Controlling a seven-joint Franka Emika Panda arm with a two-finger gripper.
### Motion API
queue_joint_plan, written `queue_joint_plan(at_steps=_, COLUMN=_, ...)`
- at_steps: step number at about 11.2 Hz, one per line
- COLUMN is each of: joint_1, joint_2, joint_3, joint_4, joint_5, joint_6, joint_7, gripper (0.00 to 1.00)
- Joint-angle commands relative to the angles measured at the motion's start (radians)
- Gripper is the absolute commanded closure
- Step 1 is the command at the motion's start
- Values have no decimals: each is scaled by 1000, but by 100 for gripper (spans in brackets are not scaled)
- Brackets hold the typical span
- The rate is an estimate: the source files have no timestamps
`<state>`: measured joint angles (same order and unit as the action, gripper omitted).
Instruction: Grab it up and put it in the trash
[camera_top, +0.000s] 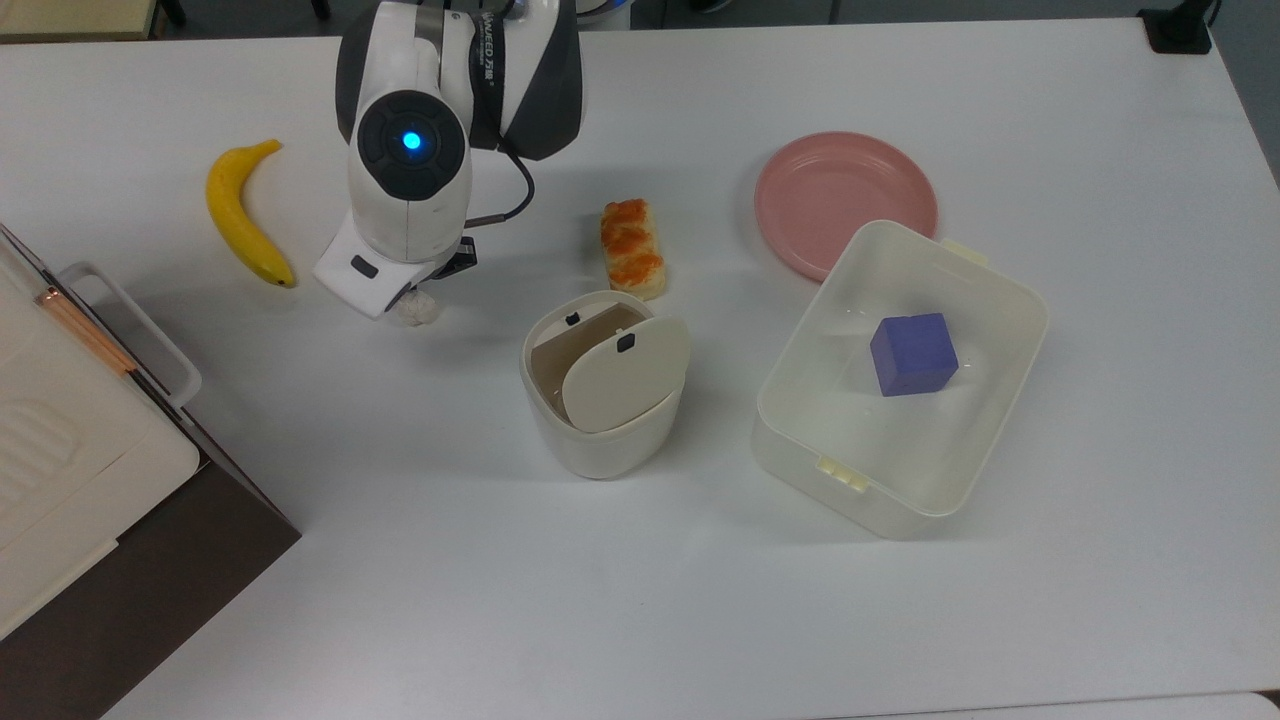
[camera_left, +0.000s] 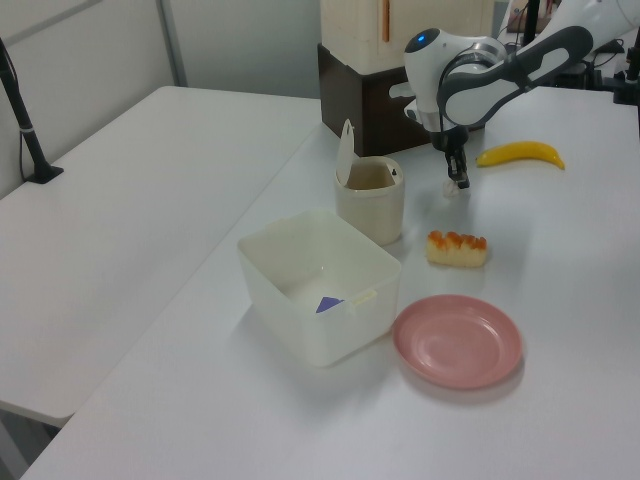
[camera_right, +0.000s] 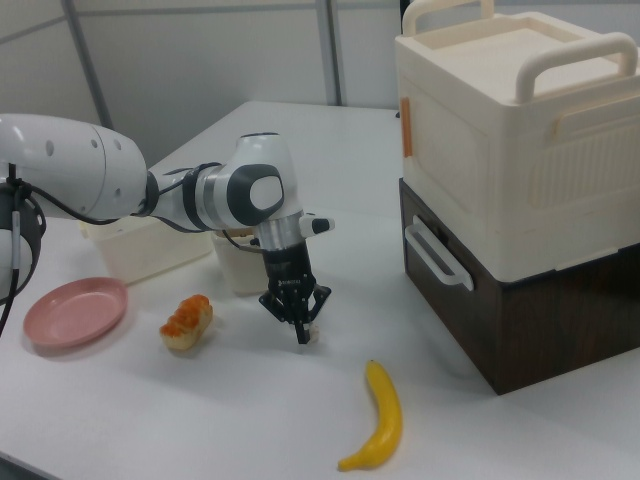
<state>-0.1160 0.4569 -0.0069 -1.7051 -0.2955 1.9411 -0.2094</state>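
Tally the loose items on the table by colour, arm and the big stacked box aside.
Yellow: 1, banana
Pink: 1, plate
Blue: 1, cube
Orange-topped: 1, bread
White or cream: 3, wad, bin, tub
Total: 7

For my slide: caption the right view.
Gripper lowered onto paper wad between banana and bread slice.

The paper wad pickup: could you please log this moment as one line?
phase: grasping | gripper: shut beside paper wad, at table | bin: lid tilted open | paper: not yet binned
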Motion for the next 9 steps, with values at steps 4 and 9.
queue_joint_plan(at_steps=4, joint_1=1, joint_2=-7, joint_3=-1, joint_4=18, joint_5=24, joint_6=1, joint_7=-16, gripper=100)
queue_joint_plan(at_steps=9, joint_1=-1, joint_2=-15, joint_3=-4, joint_4=33, joint_5=61, joint_6=-7, joint_7=-19, gripper=100)
